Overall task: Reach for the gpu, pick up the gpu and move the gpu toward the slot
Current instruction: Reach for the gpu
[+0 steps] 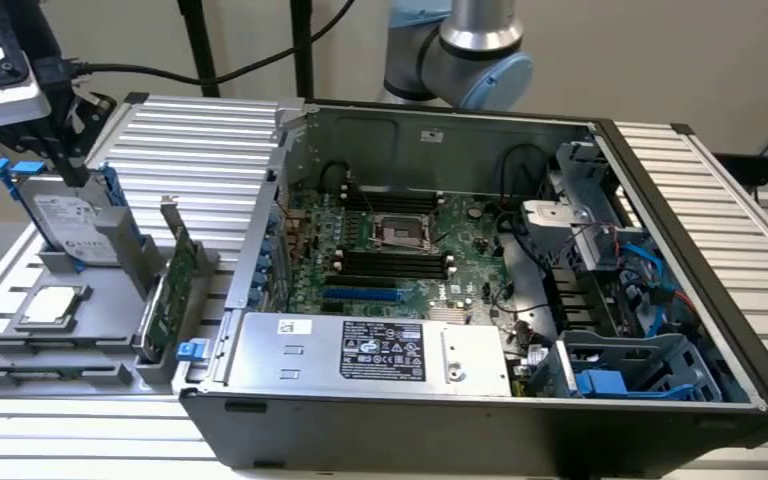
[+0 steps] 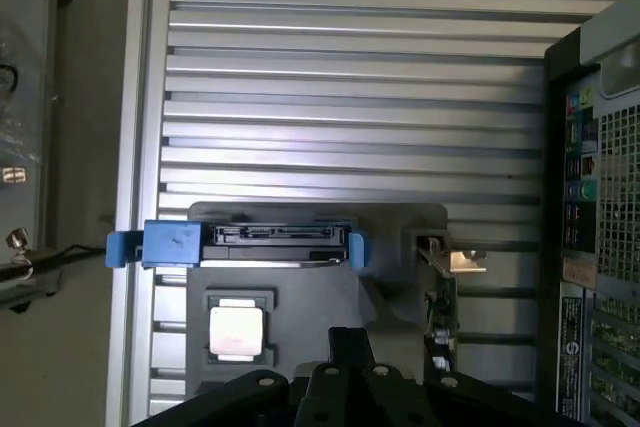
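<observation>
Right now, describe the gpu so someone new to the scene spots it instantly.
Find the open computer case; on the exterior view's left of it sits a grey holder. The gpu stands on edge at the holder's side nearest the case: a thin green board, unlike the silver hard drive with blue rails and the square chip.

The arm (image 1: 471, 45) is a silver tube with pale blue-grey joint caps. At its wrist sits a white-and-black camera box (image 1: 4, 75), trailing a black cable (image 1: 144, 70). The gripper (image 2: 350, 352) is matte black, studded with round bolt heads.
</observation>
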Robot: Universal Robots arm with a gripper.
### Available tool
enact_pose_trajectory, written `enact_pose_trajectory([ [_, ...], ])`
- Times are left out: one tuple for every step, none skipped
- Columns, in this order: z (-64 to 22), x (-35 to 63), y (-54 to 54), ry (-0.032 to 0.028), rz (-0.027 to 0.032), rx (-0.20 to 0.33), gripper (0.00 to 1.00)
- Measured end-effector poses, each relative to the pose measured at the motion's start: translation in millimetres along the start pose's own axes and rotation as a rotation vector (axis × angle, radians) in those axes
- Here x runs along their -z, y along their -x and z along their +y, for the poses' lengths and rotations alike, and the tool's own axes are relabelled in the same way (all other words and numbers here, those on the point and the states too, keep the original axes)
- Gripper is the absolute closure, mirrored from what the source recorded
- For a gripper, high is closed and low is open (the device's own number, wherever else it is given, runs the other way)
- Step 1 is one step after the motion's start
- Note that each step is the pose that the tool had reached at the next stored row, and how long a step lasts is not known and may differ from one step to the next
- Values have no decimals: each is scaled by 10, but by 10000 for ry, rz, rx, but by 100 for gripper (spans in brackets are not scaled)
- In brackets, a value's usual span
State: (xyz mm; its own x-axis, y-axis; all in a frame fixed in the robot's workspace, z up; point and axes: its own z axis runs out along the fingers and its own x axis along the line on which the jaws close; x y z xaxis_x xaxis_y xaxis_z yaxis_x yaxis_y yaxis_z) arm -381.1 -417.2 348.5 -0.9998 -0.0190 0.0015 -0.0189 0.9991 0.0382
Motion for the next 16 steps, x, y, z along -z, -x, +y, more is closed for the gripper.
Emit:
enact_pose_trajectory([
  [-34,1,25,0,3,2,89],
  [-65,1,51,-1,6,2,89],
  [-94,0,79,1,7,1,89],
  [-122,0,109,0,8,0,89],
  [-149,1,141,-1,11,1,89],
  [-176,-1,173,0,9,2,89],
  [-202,-3,206,1,9,1,89],
  [-229,-4,239,1,9,0,89],
  [-255,-7,272,0,10,1,89],
  [-283,-9,308,0,10,2,89],
  [-309,-12,340,-1,12,1,89],
  [-335,-17,371,-1,12,0,89],
  [-361,-22,403,1,10,0,89],
  [-387,-26,435,0,10,1,89],
  [-413,-31,466,0,11,2,89],
  [-439,-36,492,-1,12,0,89],
])
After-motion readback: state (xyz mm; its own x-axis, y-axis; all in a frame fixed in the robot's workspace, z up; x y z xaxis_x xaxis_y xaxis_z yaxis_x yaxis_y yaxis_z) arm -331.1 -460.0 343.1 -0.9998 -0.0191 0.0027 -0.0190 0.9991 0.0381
